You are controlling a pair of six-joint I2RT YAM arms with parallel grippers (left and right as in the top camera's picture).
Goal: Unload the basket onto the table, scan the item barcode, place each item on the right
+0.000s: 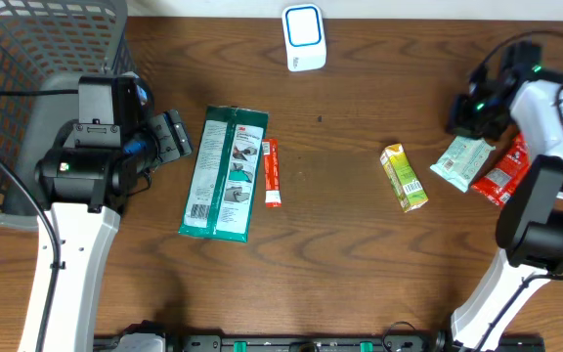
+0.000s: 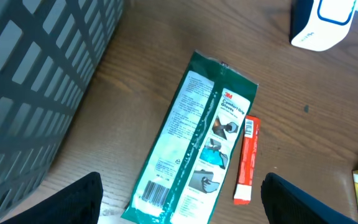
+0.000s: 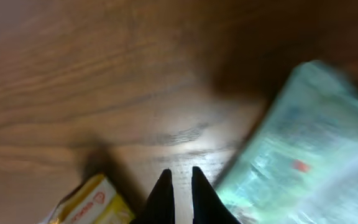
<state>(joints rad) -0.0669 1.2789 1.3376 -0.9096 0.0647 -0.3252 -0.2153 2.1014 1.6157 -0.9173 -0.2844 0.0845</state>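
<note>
Several items lie on the wooden table. A long green 3M package shows its barcode at the near end. A thin red stick pack lies beside it. A yellow carton, a pale green pouch and a red packet lie to the right. The white and blue scanner stands at the back. My left gripper hangs open high up by the green package's left side, holding nothing. My right gripper is shut and empty over bare wood between carton and pouch.
A grey mesh basket fills the back left corner, close beside my left arm. The table's middle between the red stick pack and the yellow carton is bare wood.
</note>
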